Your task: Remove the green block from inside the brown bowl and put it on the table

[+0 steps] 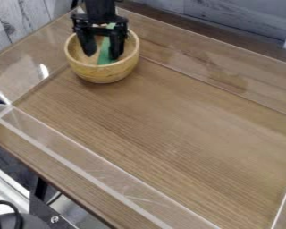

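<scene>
The brown bowl (103, 63) sits at the far left of the table (170, 125). Inside it the green block (105, 53) leans against the bowl's inner wall, only its middle strip showing. My black gripper (101, 46) points straight down into the bowl, open, with one finger on each side of the block. Whether the fingers touch the block cannot be made out from this view. The block's top end is hidden behind the gripper body.
Clear acrylic walls (62, 143) edge the tabletop on the near and left sides. A wooden plank wall stands behind the bowl. Wide wood-grain surface stretches to the right and front of the bowl.
</scene>
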Available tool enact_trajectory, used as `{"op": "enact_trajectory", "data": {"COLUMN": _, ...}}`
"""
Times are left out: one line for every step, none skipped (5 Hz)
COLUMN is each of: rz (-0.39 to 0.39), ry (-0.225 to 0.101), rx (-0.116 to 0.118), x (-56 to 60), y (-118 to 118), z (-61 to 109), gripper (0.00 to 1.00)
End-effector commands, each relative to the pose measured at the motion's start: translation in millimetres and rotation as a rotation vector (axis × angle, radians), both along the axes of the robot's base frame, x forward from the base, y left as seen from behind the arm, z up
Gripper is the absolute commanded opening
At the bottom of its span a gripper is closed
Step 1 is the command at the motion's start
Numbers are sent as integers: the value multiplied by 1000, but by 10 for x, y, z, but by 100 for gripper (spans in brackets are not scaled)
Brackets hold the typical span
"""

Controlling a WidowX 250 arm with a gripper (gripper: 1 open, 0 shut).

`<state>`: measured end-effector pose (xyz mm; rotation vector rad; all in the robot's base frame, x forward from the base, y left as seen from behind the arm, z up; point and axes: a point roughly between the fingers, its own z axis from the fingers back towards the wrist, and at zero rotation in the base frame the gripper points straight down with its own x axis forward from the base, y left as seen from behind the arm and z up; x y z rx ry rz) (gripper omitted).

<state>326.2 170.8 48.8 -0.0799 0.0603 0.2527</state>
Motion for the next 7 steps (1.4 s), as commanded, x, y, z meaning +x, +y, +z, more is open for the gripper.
{"op": "enact_trajectory", "data": {"rz": -1, "ry": -60, "rx": 43, "x": 118, "y": 57, "z": 174, "gripper": 0}}
{"op": "enact_trajectory", "data": {"rz": 0, "ry": -67, "rx": 44, "x": 118, "y": 45, "z": 204, "gripper": 0}}
{"op": "enact_trajectory", "data": {"rz": 1, "ry": -98, "rx": 42, "x": 118, "y": 24, "z": 353, "gripper": 0}}
{"op": "enact_trajectory", "data": {"rz": 1, "ry": -126, "rx": 40, "x": 113, "y": 3, "z": 489, "gripper": 0}}
{"op": "enact_trajectory", "data": {"rz": 0, "ry": -174, "rx": 41, "x": 103, "y": -32, "z": 721, "gripper": 0}}
{"op": "enact_trajectory", "data": {"rz": -33, "ry": -208, "rx": 24, "x": 71, "y": -188, "z": 916, "gripper": 0}}
{"op": "enact_trajectory", "data": {"rz": -84, "ry": -220, "rx": 5, "x": -4, "y": -404, "z": 1022, "gripper": 0}}
